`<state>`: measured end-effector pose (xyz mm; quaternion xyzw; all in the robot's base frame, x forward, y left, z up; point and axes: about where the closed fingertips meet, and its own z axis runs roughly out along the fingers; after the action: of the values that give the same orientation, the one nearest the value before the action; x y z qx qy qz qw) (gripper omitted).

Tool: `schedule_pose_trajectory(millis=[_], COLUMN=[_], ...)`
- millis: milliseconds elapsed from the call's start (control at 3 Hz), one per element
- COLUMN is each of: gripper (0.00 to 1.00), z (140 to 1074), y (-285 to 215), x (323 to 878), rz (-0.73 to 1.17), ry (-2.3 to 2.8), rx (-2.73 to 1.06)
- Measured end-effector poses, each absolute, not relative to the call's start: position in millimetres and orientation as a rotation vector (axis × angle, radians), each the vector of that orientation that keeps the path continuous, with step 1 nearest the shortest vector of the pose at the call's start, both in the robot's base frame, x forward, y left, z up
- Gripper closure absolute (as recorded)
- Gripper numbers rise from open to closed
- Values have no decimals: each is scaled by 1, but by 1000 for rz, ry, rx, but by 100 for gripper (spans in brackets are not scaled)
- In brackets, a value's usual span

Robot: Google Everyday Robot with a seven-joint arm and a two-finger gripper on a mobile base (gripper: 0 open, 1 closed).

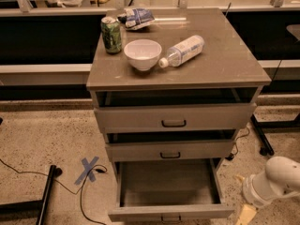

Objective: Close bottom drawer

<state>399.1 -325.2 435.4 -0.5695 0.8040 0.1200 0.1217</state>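
**Bottom drawer open; pincer low beside its right front corner**

The bottom drawer [168, 184] is pulled far out, lowest of three under the worktop [225, 64], with its tray bare and its front panel at the lower frame edge. The middle drawer [169, 150] and top drawer [173, 117] sit slightly ajar. I judge that closing has not begun. The next move calls for bringing the pincer [246, 213] round to the front panel and pushing straight back. The pincer hangs near the floor, apart from the drawer, on a white arm [276, 182] entering from the right. It is fully open. On the worktop, a can [111, 34] stands at the left edge, a bag [138, 18] lies at the back edge, and a bowl [142, 54] and bottle [183, 50] sit mid-surface.
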Motion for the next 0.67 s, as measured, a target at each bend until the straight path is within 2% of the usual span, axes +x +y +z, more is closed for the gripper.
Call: schedule_pose_trajectory(millis=[333, 667], gripper=[0, 0], z=[374, 374], y=[-343, -339], x=[377, 373], rz=[456, 475], ry=[2294, 2285], rx=[-1807, -1819])
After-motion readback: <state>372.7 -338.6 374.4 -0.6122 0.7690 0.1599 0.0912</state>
